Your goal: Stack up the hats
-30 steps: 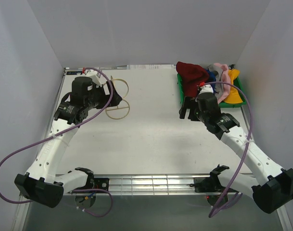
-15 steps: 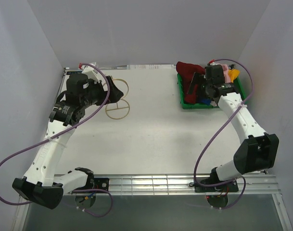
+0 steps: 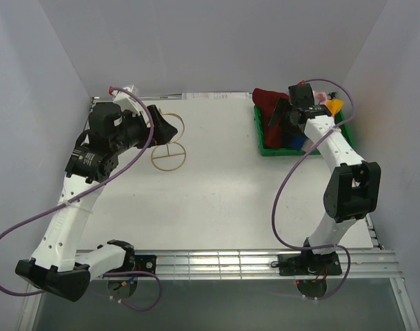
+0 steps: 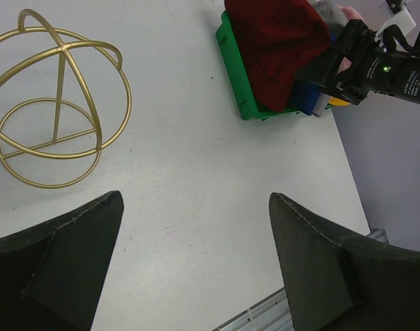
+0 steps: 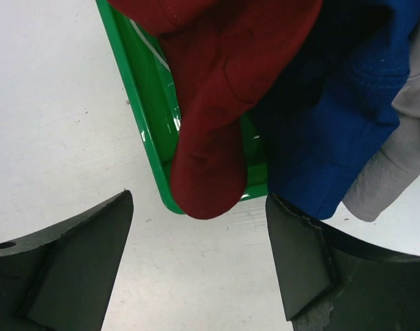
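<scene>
Right pincer: jaws spread wide, pinching nothing, hanging over the green tray at the far right corner of the bench.

Hats lie in a loose heap in that tray.
- Dark red hat: left of the heap, brim draped over the tray's rim.
- Blue hat: touching the red on its right.
- Grey hat: just beside the blue.
- Pink hat and yellow-orange hat: toward the tray's far right side, mostly hidden by the arm.

Left pincer: jaws spread, pinching nothing, above the bench near the gold wire rings by the far left corner.
</scene>
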Robot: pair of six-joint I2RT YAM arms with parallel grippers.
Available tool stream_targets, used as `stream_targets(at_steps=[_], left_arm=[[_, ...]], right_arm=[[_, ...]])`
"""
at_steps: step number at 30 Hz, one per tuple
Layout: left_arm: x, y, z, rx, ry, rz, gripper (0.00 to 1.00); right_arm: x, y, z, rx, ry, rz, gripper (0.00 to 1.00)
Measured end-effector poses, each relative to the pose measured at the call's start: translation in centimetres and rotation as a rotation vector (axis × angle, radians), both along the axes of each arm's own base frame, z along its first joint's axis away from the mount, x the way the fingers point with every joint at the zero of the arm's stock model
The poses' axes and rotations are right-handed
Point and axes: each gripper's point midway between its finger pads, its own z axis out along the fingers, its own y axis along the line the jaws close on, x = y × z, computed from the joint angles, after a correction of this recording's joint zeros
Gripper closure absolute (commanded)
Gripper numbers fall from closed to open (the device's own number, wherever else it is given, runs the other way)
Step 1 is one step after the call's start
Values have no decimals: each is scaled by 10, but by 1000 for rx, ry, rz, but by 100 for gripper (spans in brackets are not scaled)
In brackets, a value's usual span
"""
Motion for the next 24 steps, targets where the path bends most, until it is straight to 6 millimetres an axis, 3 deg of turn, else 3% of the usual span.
stream_targets(at_steps=[4,11,15,16,18,24], left_arm=[[-1,0,4,-2,-8,0,4],[-3,2,11,-2,-15,4,4],[-5,3,9,2,-9,7,5],[-5,3,9,2,-6,7,5],[-6,3,8,4,-3,8,5],[-6,4,9,5,-3,12,5]], right_arm=[[11,-4,-3,-20,-6,-22,18],[35,-5,-13,-42,-22,-45,34],[40,-7,-15,-52,-34,-57,62],[41,-8,-14,-55,-41,-59,78],[43,-8,-13,-63,-51,-56,92],[45,-4,-6,-57,-58,-16,92]])
